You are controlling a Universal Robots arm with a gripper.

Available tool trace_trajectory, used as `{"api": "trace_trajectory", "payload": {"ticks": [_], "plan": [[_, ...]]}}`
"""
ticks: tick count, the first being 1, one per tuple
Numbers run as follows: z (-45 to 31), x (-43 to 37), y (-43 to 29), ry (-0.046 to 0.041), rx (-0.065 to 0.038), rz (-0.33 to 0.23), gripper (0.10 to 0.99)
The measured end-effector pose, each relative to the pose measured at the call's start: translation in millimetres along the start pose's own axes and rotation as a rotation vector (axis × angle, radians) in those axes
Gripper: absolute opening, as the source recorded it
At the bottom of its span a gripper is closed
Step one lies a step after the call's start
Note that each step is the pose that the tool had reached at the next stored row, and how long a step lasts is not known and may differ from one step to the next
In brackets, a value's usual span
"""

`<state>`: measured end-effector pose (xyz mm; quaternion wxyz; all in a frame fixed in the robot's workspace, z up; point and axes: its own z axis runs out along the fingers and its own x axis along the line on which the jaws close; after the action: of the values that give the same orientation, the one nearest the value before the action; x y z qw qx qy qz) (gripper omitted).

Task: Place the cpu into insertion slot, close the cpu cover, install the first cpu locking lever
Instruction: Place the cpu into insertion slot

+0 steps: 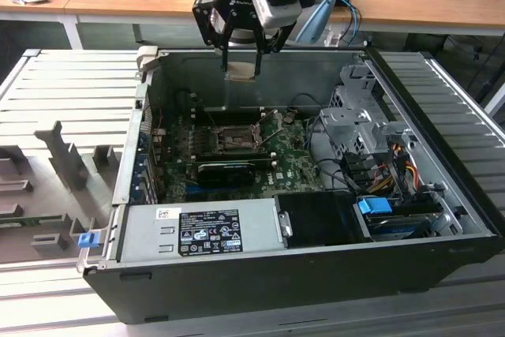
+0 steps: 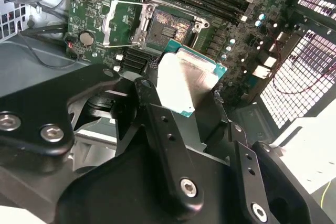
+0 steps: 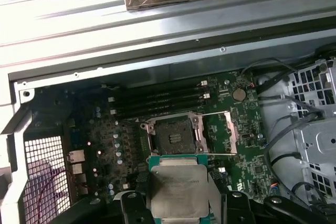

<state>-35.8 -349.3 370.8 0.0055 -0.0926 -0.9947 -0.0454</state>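
A: Chip, where is it?
B: Your gripper [image 1: 240, 69] has the chip [image 1: 239, 75]. The fingers are pinched on its edges and it hangs in the air over the far side of the computer case [image 1: 237, 282], level with the case's far wall. It touches nothing but the fingers.
A: The wrist views?
B: In the second wrist view the chip [image 2: 184, 80] shows its pale metal face with a green rim, tilted. In the first wrist view the chip [image 3: 178, 192] sits flat between the dark fingers.
A: Socket?
B: The socket [image 1: 230, 138] is on the green board [image 1: 293, 165], below your chip and well apart from it. It is bare inside, with contacts showing in the second wrist view [image 2: 170, 26].
A: Cover?
B: The cover [image 3: 219, 132] is swung open off the socket, lying on the side toward the coin battery [image 3: 239, 94].
A: Around that?
B: The memory slots [image 3: 157, 98] run along the far side of the socket. The black card [image 1: 225, 171] is on its near side, and the power box [image 1: 197, 230] sits against the near wall.
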Motion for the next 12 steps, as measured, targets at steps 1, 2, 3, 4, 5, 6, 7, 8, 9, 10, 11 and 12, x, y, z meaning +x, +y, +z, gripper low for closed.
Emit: {"api": "trace_trajectory", "payload": {"ticks": [1,2,3,4,5,6,7,8,9,10,11,12], "plan": [[0.0,0.0,0.0,-0.0009,0.0,0.01,0.529],[0.0,0.0,0.0,-0.0015,0.0,0.017,0.529],[0.0,0.0,0.0,-0.0021,0.0,0.023,0.529],[0.1,0.0,0.0,-0.0033,-0.001,0.037,0.529],[0.1,0.0,0.0,-0.0044,-0.001,0.049,0.529],[0.2,0.0,0.0,-0.0051,-0.001,0.058,0.529],[0.2,0.0,0.0,-0.006,-0.001,0.067,0.529],[0.3,0.0,-0.1,-0.0069,-0.001,0.077,0.529],[0.3,0.0,-0.1,-0.0079,-0.002,0.088,0.529],[0.4,0.0,0.0,-0.0094,-0.002,0.105,0.529],[0.5,0.0,-0.1,-0.0104,-0.002,0.116,0.529],[0.7,0.0,-0.1,-0.0111,-0.002,0.124,0.529]]}}
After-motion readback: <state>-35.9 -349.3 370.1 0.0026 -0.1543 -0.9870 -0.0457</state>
